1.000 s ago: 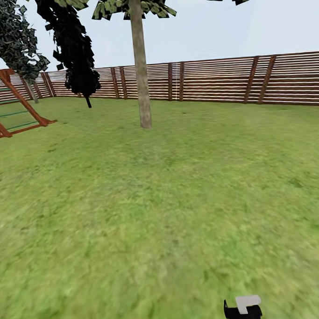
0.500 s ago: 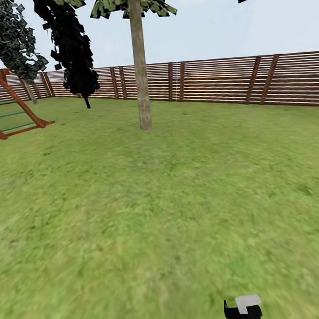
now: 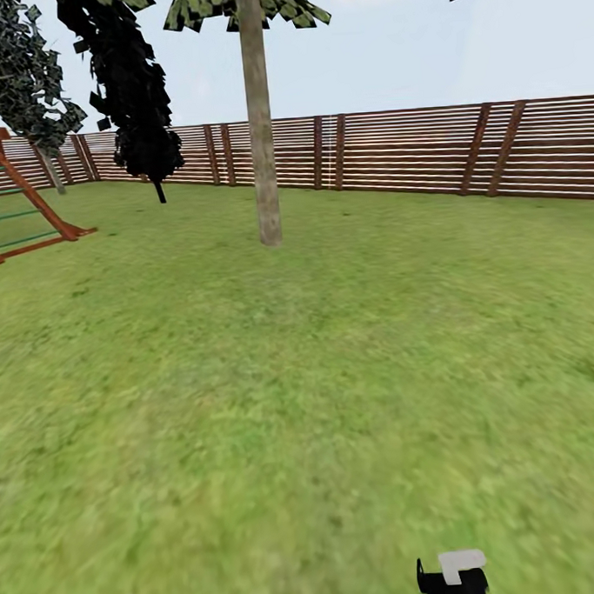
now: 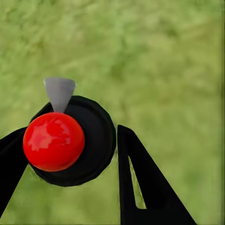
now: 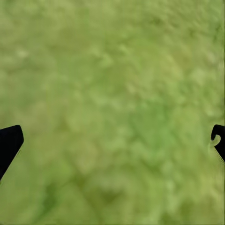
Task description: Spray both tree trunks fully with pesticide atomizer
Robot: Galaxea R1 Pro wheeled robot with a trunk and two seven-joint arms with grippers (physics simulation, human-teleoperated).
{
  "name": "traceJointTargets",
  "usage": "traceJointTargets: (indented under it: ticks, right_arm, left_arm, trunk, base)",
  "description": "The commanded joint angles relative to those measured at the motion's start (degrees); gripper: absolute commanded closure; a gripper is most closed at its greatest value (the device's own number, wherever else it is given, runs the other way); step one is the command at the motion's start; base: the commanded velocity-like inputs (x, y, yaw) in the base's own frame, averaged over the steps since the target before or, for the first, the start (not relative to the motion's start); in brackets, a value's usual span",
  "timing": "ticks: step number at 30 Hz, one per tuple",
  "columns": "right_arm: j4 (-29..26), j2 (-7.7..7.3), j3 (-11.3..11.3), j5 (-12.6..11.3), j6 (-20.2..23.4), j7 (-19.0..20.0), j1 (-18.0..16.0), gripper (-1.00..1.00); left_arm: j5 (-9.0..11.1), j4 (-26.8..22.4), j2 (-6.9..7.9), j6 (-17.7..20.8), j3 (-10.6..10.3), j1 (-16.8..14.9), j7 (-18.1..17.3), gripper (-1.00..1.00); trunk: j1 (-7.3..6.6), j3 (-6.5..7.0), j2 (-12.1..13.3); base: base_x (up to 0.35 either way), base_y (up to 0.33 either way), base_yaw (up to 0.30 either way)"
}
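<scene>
Right claw (image 5: 112, 140) over blurry green grass of the floor (image 5: 117, 93). Two black fingertips (image 5: 9, 143) at opposite edges, spread wide. Nothing between them.

Lawn (image 3: 336, 373) is a blurry mottled green with yellowish patches. Fence (image 3: 411, 156) is reddish-brown with pale horizontal stripes. Tree trunk (image 3: 259, 116) is mottled grey-beige, with foliage (image 3: 129, 88) nearly black beside it. Sky (image 3: 450, 54) is pale blue. The atomizer (image 4: 70, 140) is black with a shiny red ball top and grey nozzle.
</scene>
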Motion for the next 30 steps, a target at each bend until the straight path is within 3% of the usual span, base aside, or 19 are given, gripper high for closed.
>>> traceJointTargets:
  ticks: [1,30]
  right_arm:
    - [-0.02,0.0,0.02,-0.01,0.0,0.0,0.0,-1.0]
    - [0.0,0.09,0.05,-0.02,0.0,0.0,0.0,-1.0]
  left_arm:
    - [0.0,0.0,0.0,-0.01,0.03,0.0,-0.01,1.0]
    - [0.0,0.0,0.0,-0.02,0.0,0.0,-0.01,1.0]
  trunk:
    - [0.0,0.0,0.0]
    - [0.0,0.0,0.0]
  base:
    - [0.34,0.0,0.0]
    - [0.34,0.0,0.0]
